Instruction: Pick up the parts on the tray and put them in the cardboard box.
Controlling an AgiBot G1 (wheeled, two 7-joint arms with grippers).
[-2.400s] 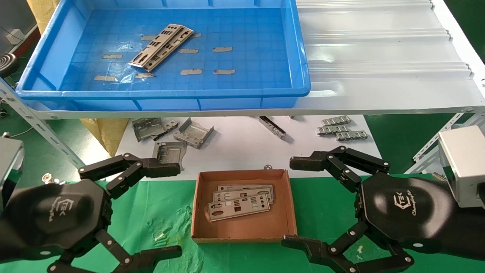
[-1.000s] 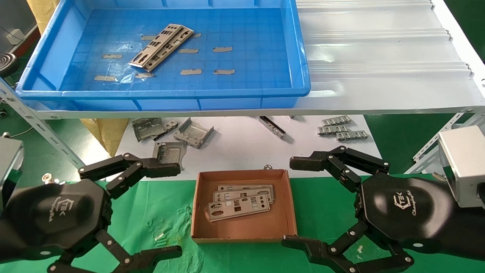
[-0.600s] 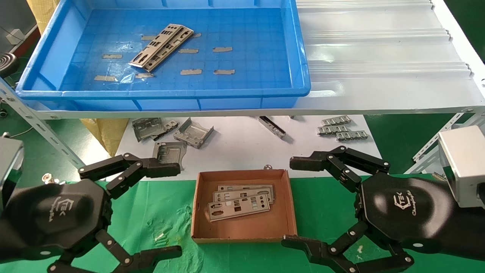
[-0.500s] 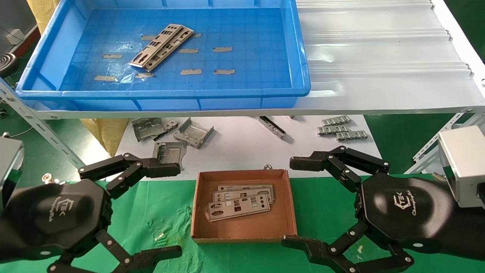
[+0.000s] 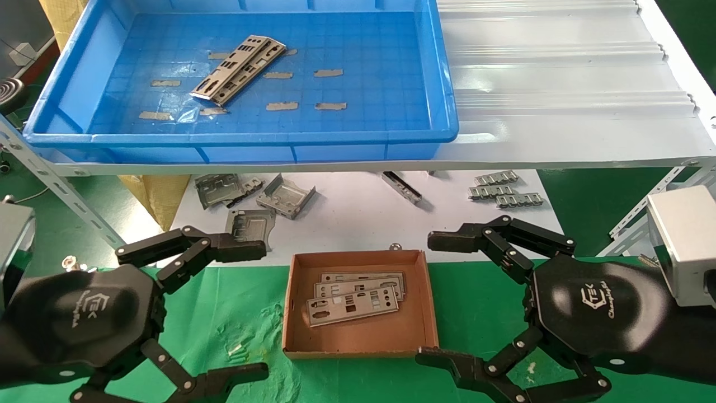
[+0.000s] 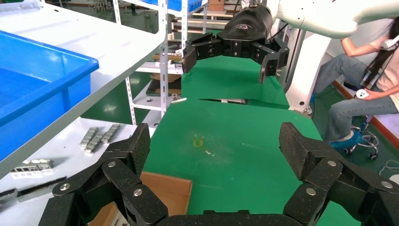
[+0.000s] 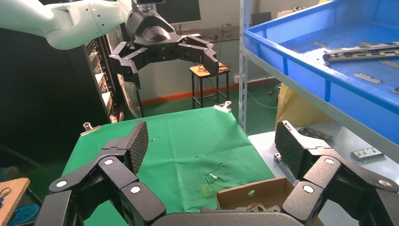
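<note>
Silver-grey punched plates lie stacked aslant in the blue tray on the upper shelf; they also show in the right wrist view. The cardboard box sits on the green mat between my hands, with several plates inside. My left gripper is open and empty, left of the box. My right gripper is open and empty, right of the box. Each wrist view shows its own jaws wide apart, left gripper, right gripper, with a box corner below.
Bent grey brackets and ridged clip strips lie on the white lower surface behind the box, under the shelf edge. White ribbed shelf panels lie right of the tray. Slotted shelf struts stand at both sides.
</note>
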